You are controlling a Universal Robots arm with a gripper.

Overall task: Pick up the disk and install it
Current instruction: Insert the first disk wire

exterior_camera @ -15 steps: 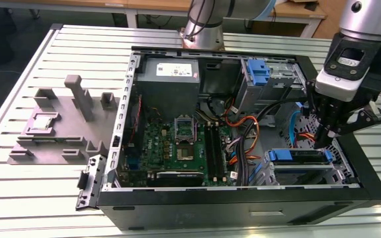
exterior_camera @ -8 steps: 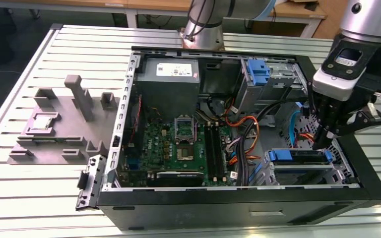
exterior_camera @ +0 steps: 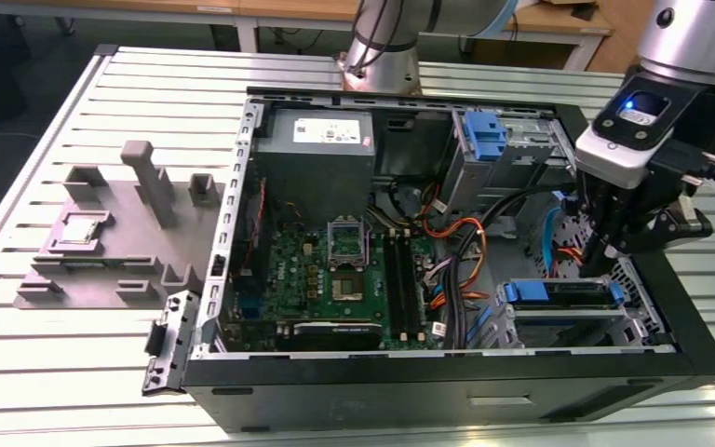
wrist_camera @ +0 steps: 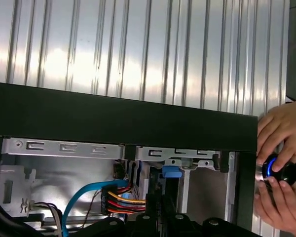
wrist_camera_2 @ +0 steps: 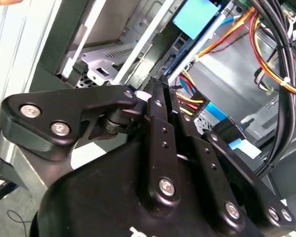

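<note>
The gripper (exterior_camera: 602,253) is held low inside the open computer case (exterior_camera: 457,377), at the exterior view's right. In the second wrist view its fingers (wrist_camera_2: 160,106) are seen pressed together at the tips, with nothing pinched between them. The disk (exterior_camera: 561,292) lies flat just beside and below the gripper, seated in the drive bay at the case's near corner; it is not touched. Only its blue carrier and a dark upper face are shown.

The disk is judged to be stiff, fairly dense and sensitive to knocks, with smooth metal faces that could slip. The plastic carrier is judged to flex slightly, so a hold across the two long carrier edges is favoured over the flat faces.

In the first wrist view a person's hands (wrist_camera: 278,143) are closed around a blue-lit button beside the case wall. Farther in, orange and black cables (exterior_camera: 451,251) and the motherboard (exterior_camera: 332,270) are seen. A bare blue bracket (exterior_camera: 487,136) and the power supply (exterior_camera: 320,140) stand at the far wall. Beyond the case, a grey fixture (exterior_camera: 122,233) rests on the slatted table (exterior_camera: 60,354).
</note>
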